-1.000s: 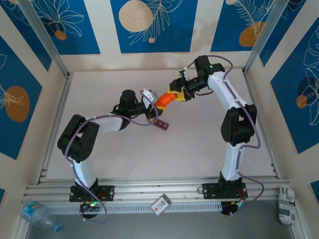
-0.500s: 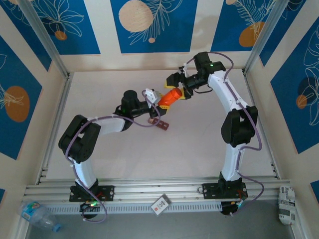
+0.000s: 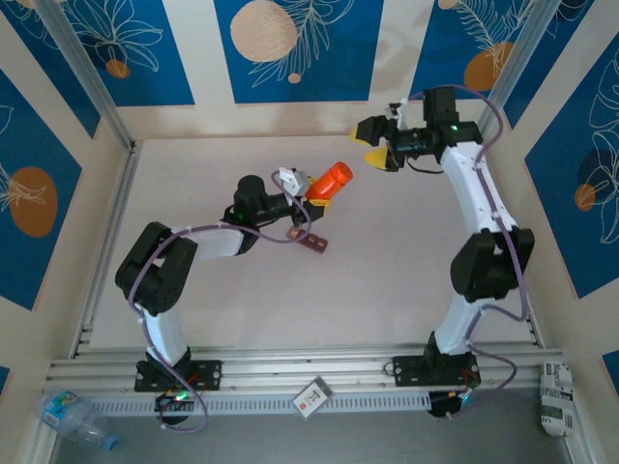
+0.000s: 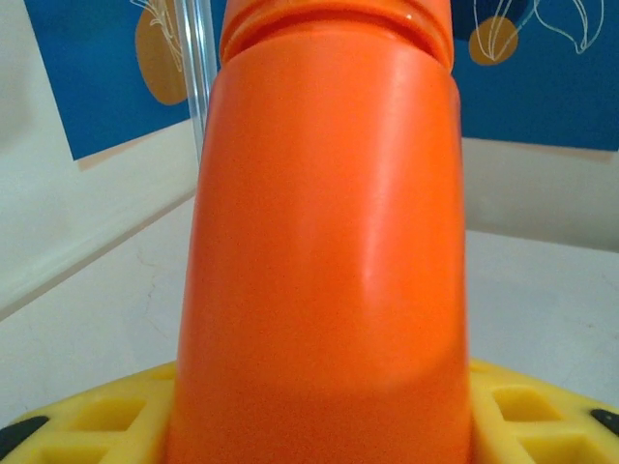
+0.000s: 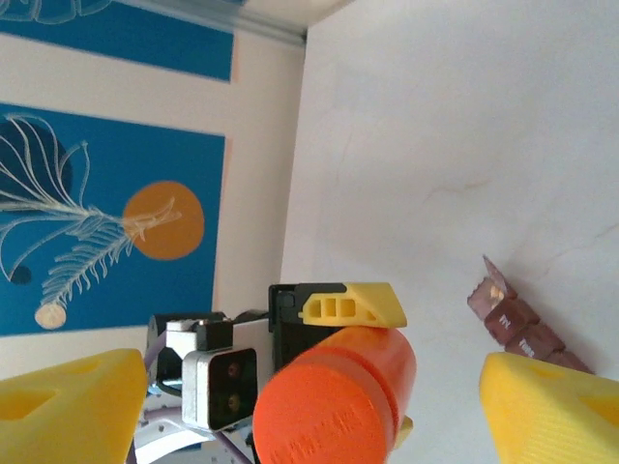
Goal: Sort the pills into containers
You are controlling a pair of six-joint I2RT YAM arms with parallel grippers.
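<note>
An orange cylindrical bottle [image 3: 335, 177] is clamped at its base in my left gripper [image 3: 317, 196] and held above the table, cap end pointing toward the far right. In the left wrist view the bottle [image 4: 324, 242] stands between the yellow fingers [image 4: 87, 420]. My right gripper [image 3: 375, 145] hangs open at the far right, apart from the bottle. Its camera looks at the bottle's cap [image 5: 324, 416] and the left gripper's yellow finger [image 5: 350, 304]. The containers [image 3: 312, 241], a dark reddish-brown strip, lie on the table below the bottle, with one lid [image 5: 495, 281] raised. The pills are out of view.
White walls with blue panels [image 3: 290, 43] close off the table's far side and both flanks. An aluminium rail [image 3: 290, 372] runs along the near edge, with a white card [image 3: 311, 397] on it. A clear plastic bottle [image 3: 73, 414] lies at the bottom left.
My right gripper let go of the bottle's cap end, opened and pulled back to the far right. My left gripper kept the bottle, which now tilts upward.
</note>
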